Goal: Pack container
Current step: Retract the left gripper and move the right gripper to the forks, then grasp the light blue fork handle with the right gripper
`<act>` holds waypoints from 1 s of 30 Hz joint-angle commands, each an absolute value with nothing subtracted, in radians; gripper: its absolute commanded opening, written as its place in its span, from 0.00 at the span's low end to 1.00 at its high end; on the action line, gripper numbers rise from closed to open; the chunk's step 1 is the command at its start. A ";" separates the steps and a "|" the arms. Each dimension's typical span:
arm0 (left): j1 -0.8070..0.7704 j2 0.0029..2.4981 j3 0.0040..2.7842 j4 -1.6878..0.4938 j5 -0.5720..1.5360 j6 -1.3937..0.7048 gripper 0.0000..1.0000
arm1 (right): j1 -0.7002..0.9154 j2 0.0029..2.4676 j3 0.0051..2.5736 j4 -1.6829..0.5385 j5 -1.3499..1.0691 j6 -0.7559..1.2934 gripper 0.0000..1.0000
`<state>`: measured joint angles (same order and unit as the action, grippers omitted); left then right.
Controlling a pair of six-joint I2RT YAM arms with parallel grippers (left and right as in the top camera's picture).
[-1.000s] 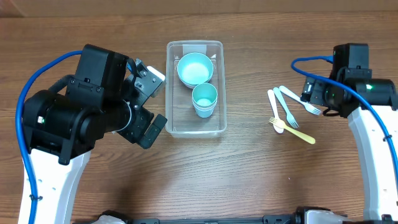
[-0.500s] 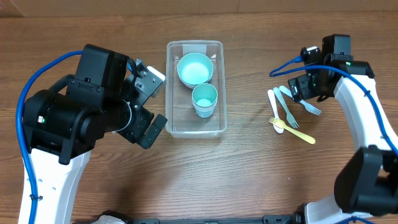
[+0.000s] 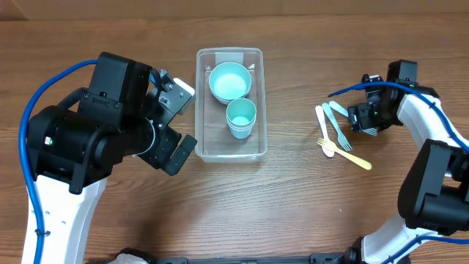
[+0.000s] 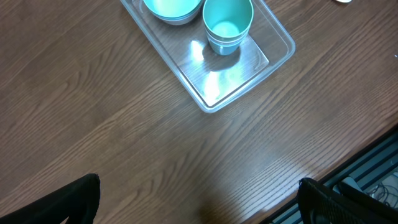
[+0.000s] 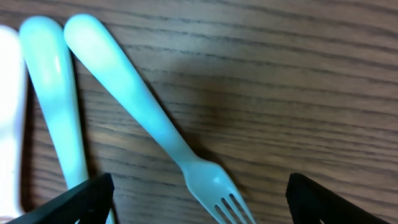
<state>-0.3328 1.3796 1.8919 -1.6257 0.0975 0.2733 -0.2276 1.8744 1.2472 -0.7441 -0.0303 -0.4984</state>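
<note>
The clear rectangular container (image 3: 223, 144) stands mid-table, holding a teal bowl (image 3: 229, 81) at its far end and a teal cup (image 3: 241, 116) in front of it. My left gripper (image 3: 183, 122) hangs open just left of the container, nothing between its fingers; its wrist view shows the container (image 4: 231, 81) and the cup (image 4: 227, 25) ahead. On the right lie a white utensil (image 3: 319, 120), a teal fork (image 3: 338, 129), a pale blue fork (image 3: 343, 113) and a yellow fork (image 3: 346, 155). My right gripper (image 5: 205, 208) is open, low over the pale blue fork (image 5: 146, 118), its tines between the fingers.
The cutlery lies bunched together, handles touching or nearly so: the teal handle (image 5: 55, 106) and the white one (image 5: 9, 124) sit just left of the pale blue fork. The left arm's bulky body (image 3: 95, 139) covers the table's left side. Bare wood surrounds the container.
My right arm has swung in from the far right and dropped onto the cutlery, ending over the pale blue fork. The left arm and the container have not moved.
</note>
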 commanded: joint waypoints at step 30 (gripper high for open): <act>-0.327 1.384 1.892 -1.622 0.104 0.302 1.00 | -0.225 1.960 1.118 -0.480 -0.089 -0.414 0.16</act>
<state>-0.3328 1.3796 1.8919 -1.6253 0.0975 0.2733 -0.2272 1.9202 1.1267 -0.4744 -0.0963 -0.4427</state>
